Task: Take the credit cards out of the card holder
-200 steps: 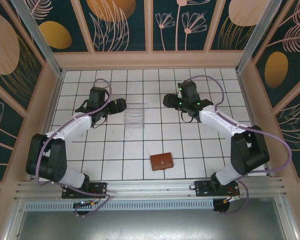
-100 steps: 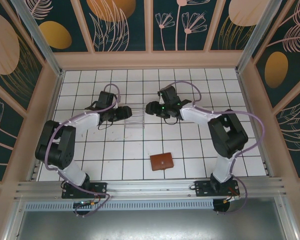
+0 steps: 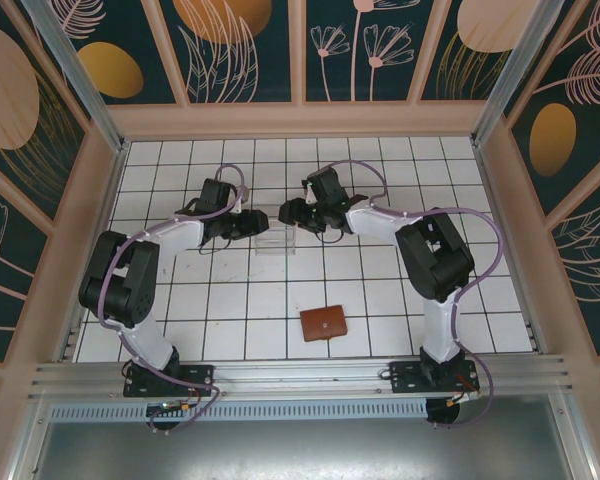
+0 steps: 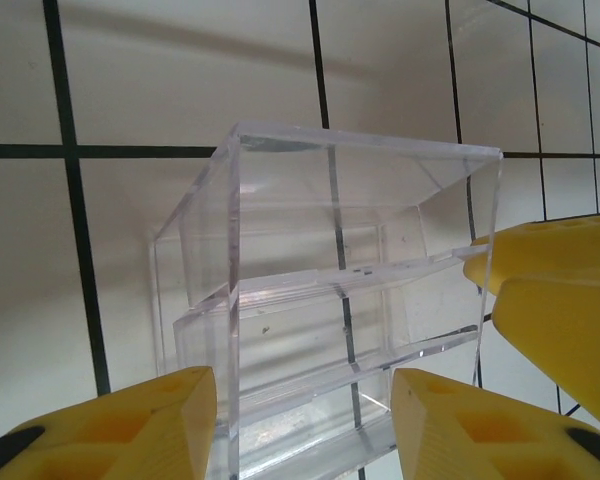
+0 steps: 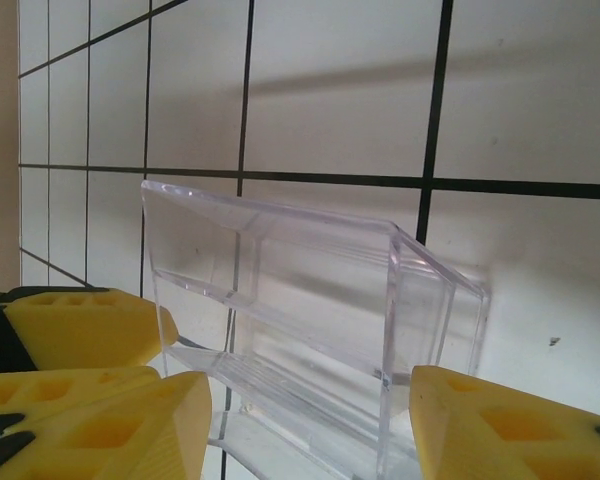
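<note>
From above, the brown card holder (image 3: 323, 323) lies shut and flat on the white tiled table (image 3: 380, 290), near the front edge and a bit right of the middle, well apart from both arms. Farther back stands a clear stand (image 3: 275, 235). The left end effector (image 3: 252, 224) is at its left side and the right end effector (image 3: 288, 213) is at its right side. In the left wrist view, the left end effector (image 4: 302, 430) has its yellow fingers (image 4: 130, 425) apart, one on each side of the clear stand (image 4: 330, 250) and very close to its walls. I cannot tell if they press it. In the right wrist view, the right end effector (image 5: 310, 420) also has its fingers (image 5: 500, 425) apart with the clear stand (image 5: 300, 270) between them, very close. I cannot tell if they squeeze it.
</note>
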`<state>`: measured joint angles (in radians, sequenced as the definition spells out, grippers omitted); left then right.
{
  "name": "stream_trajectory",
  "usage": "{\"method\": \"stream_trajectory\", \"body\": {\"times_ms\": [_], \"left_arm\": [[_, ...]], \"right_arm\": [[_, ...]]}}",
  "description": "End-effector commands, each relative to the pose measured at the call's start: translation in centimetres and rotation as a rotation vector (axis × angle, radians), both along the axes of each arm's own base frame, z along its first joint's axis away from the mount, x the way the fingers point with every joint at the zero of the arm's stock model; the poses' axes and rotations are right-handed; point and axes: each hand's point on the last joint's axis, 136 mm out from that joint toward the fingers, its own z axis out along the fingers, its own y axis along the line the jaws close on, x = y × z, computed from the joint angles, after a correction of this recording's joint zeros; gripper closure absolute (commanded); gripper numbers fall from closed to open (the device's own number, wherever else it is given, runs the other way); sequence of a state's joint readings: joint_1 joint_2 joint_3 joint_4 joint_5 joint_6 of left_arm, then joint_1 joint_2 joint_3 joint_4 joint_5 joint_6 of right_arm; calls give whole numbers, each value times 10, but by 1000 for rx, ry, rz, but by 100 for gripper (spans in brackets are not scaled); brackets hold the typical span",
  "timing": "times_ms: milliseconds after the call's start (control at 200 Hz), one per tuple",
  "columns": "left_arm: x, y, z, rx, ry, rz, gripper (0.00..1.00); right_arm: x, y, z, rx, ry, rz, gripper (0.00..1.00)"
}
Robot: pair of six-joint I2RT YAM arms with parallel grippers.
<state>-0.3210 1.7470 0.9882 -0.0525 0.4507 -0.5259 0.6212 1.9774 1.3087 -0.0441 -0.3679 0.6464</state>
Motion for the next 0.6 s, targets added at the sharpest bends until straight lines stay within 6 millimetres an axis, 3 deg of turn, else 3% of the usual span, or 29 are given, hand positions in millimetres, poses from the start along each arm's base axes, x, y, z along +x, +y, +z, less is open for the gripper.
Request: {"method": "stream_trajectory", "body": {"times_ms": [0, 200, 495, 515, 591], "left_arm": [[2, -32, 8, -85, -7, -76, 51], [2, -58, 4, -90, -4, -107, 51], [28, -68, 8, -91, -36, -85, 51], [29, -69, 9, -93, -37, -88, 51], [32, -72, 9, -96, -35, -98, 52]], "right_arm": [[1, 4, 10, 28, -5, 2, 45], [8, -18, 10, 4, -12, -36, 46], [13, -39, 8, -40, -23, -63, 46], [21, -51, 8, -43, -25, -90, 46], [24, -56, 7, -47, -23, -100, 46]]}}
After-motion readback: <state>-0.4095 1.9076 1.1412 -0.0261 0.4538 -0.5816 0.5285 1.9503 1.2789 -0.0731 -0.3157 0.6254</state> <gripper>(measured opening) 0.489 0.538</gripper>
